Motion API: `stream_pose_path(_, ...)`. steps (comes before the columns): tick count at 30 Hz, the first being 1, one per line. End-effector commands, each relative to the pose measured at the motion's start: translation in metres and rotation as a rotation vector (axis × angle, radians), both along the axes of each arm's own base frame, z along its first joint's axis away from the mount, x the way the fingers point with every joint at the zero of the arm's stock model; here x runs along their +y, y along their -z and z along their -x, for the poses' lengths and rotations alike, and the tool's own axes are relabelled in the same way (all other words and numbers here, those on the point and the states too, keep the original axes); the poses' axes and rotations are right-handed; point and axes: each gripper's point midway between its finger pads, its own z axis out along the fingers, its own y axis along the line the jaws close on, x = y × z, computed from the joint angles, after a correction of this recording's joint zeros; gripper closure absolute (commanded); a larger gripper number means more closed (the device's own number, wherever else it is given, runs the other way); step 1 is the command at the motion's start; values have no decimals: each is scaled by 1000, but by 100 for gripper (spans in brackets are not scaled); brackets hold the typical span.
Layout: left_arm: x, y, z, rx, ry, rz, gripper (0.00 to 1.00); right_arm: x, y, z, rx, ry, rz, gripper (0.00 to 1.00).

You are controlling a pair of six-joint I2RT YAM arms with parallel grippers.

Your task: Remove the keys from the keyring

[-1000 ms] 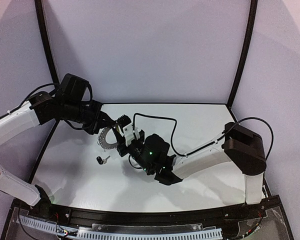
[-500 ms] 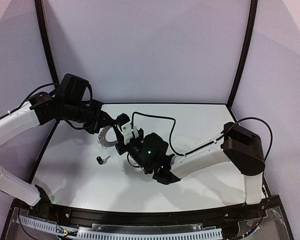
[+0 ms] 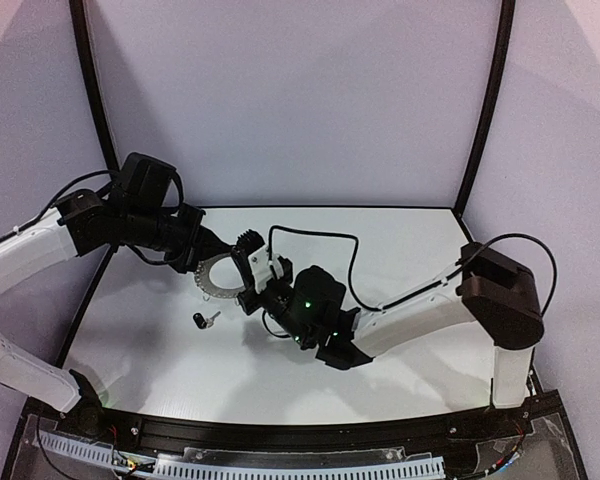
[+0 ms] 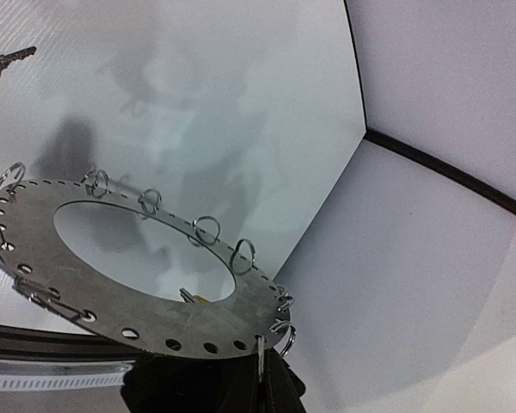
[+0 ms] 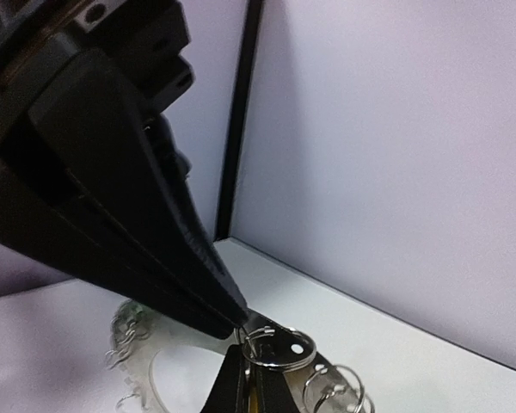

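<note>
The keyring, a flat grey hoop fringed with wire loops, hangs above the table between both grippers. My left gripper is shut on its rim; in the left wrist view the fingers clamp the near edge of the hoop. My right gripper is shut on the yellow-headed key, which hangs from a wire loop on the hoop, right below the left fingertips. The black-headed key lies loose on the table and also shows in the left wrist view.
The white table is walled by pale panels with black posts at the back corners. A black cable loops over the right arm. The two arms crowd together at the left middle.
Both grippers have shifted slightly with the keyring between them, and the hoop now shows more openly. The black key on the table has not moved.
</note>
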Motion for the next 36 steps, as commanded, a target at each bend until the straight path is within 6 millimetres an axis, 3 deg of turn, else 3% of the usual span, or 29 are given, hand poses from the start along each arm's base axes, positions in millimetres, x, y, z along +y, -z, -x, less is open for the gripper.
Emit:
stream_pose_path(1,7,-8,-16,-137,-9,-69,99,0,-6,37,104,-214,135,100)
stream_pose_path(4,6,-9,-22,-230,49,-133,89,-11,-12,55,209,-321,199,100)
stream_pose_path(5,6,-9,-22,-259,71,-154,80,-16,-15,58,241,-340,208,100)
stream_pose_path(8,4,-16,-21,-331,123,-163,64,-31,-23,63,309,-376,245,100)
stream_pose_path(14,2,-61,-14,-609,246,-178,46,-49,-31,85,458,-515,334,100)
stream_pose_path(15,0,-78,-6,-695,294,-158,41,-55,-30,87,545,-543,352,100)
stream_pose_path(18,-8,-104,13,-877,429,-134,28,-69,-29,89,608,-516,394,100)
stream_pose_path(21,-18,-116,41,-1026,607,-103,24,-77,-36,94,628,-523,399,100)
stream_pose_path(22,-23,-117,62,-1127,745,-84,21,-78,-42,101,631,-572,389,100)
stream_pose_path(23,-22,-114,62,-1176,778,-127,21,-78,-43,105,633,-594,388,100)
stream_pose_path(24,-25,-112,90,-1280,942,-86,20,-79,-48,113,635,-637,390,100)
stream_pose_path(28,-22,-110,96,-1420,1022,-157,18,-90,-47,120,638,-657,495,100)
stream_pose_path(31,-37,-88,96,-1384,1175,-140,24,-100,-54,132,598,-713,572,100)
stream_pose_path(32,-40,-90,99,-1401,1209,-111,25,-101,-56,134,585,-723,581,100)
stream_pose_path(33,-46,-78,98,-1362,1253,-99,29,-104,-58,134,558,-725,601,100)
stream_pose_path(36,-61,-73,108,-1388,1343,-55,35,-111,-60,125,511,-664,645,100)
